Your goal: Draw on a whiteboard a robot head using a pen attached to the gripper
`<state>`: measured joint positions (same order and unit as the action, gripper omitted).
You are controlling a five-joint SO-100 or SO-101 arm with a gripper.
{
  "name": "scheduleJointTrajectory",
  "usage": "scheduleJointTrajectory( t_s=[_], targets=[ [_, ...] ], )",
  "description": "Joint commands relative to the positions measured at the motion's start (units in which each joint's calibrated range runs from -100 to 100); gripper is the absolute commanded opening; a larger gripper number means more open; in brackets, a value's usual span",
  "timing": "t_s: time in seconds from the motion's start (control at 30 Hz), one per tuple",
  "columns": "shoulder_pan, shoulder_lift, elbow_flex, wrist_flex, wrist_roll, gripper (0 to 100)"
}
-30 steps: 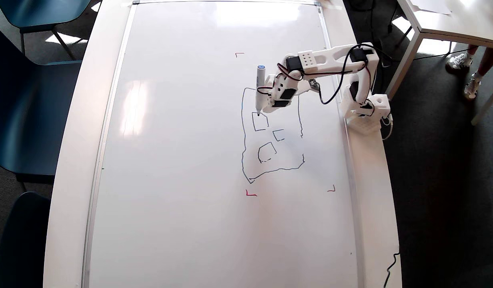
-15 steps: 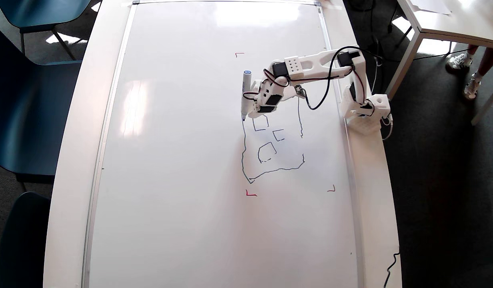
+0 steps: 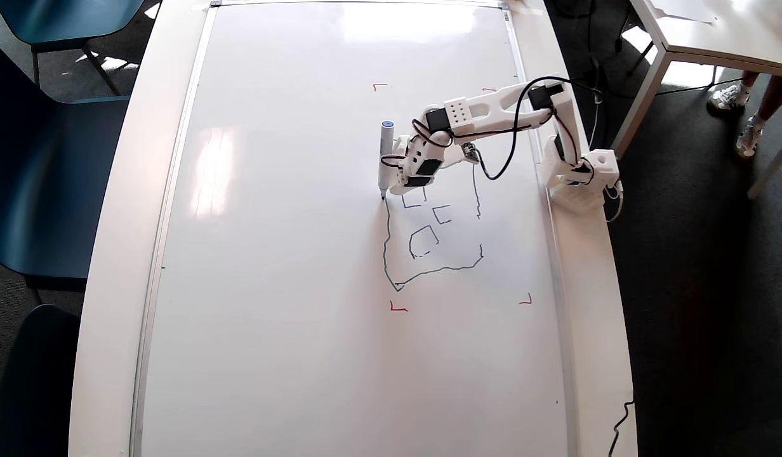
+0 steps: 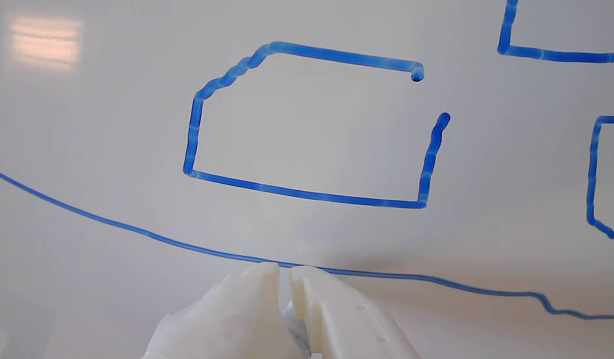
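While the pen [image 3: 385, 158] is sitting with its tip on the whiteboard [image 3: 270, 254] at the outline's left side, I'm reading the robot head [image 3: 429, 235] as mostly drawn: left, bottom and right edges are showing, plus three small squares inside, one with a gap at its corner in the wrist view. I'm seeing the gripper [image 4: 284, 271] fingers pressed nearly together, low over the left line, with the pen riding alongside. I'm judging the top edge, hidden under the arm, as at least partly drawn and any antenna box as still pending.
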<state>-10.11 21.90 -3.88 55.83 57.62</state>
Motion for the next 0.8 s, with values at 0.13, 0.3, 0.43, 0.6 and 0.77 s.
scheduleJointTrajectory(
  t_s=[0.13,0.3,0.43,0.6,0.77],
  targets=[
    [0.1,2.0,-2.1,-1.3,-0.1,1],
    [0.5,5.3,-5.2,-4.2,-0.1,1],
    [0.4,8.8,-11.1,-4.2,-0.1,1],
    [0.6,11.1,-14.7,-4.1,0.1,1],
    [-0.7,11.4,-14.8,-3.5,-0.1,1]
  ],
)
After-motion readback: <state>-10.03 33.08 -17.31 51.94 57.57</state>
